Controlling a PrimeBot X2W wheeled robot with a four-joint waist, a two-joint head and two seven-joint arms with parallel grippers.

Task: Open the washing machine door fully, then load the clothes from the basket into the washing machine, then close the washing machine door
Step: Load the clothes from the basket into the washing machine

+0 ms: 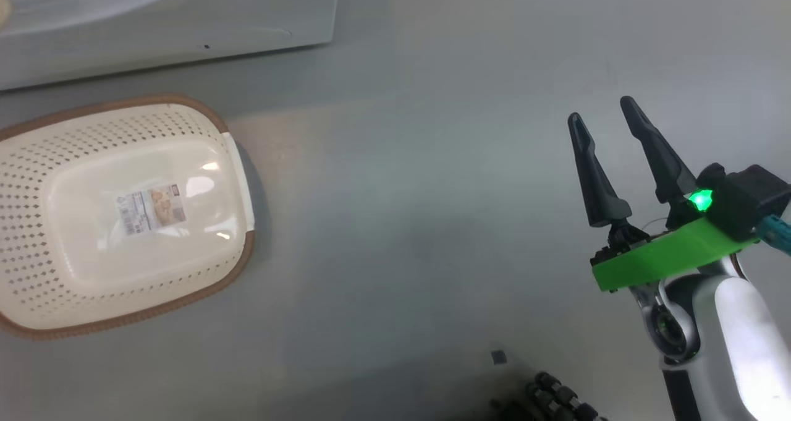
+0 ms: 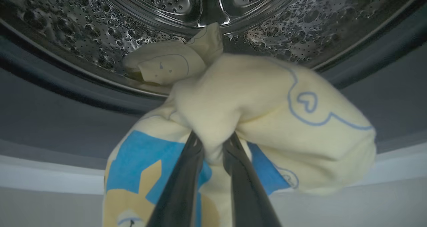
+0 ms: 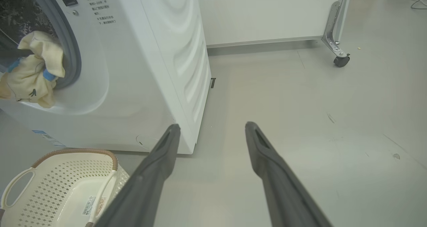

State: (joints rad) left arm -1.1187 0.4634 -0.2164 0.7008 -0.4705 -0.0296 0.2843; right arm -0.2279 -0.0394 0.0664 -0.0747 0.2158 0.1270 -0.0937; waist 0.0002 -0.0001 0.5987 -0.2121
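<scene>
1. Left tool [image 2: 214, 139]: clenched on the clothes [image 2: 267, 100]. Both fingers pinch a fold of the pale yellow fabric at the mouth of the washing machine [image 3: 143, 70].
2. Position of the load: the bundle straddles the lower lip of the opening. Its far part reaches the steel drum [image 2: 100, 37]. Its near part, with the blue patch, hangs down outside over the grey gasket [image 2: 60, 120].
3. Governing relation: the drum lies straight ahead of the left tool, along the long axis of its fingers. The next move is probably a push farther in along that axis, so that the hanging part clears the lip before you let go. Letting go here would likely allow the bundle to slide out.
4. Right tool [image 1: 600, 109]: released, fingers spread, over the floor [image 1: 401, 223] to the right of the machine, well apart from the opening. The left arm is nearer, so use it.
5. The basket [image 1: 241, 266] sits on the floor near the machine front. Its label sticker [image 1: 151, 209] lies uncovered, so loading appears nearly done.
</scene>
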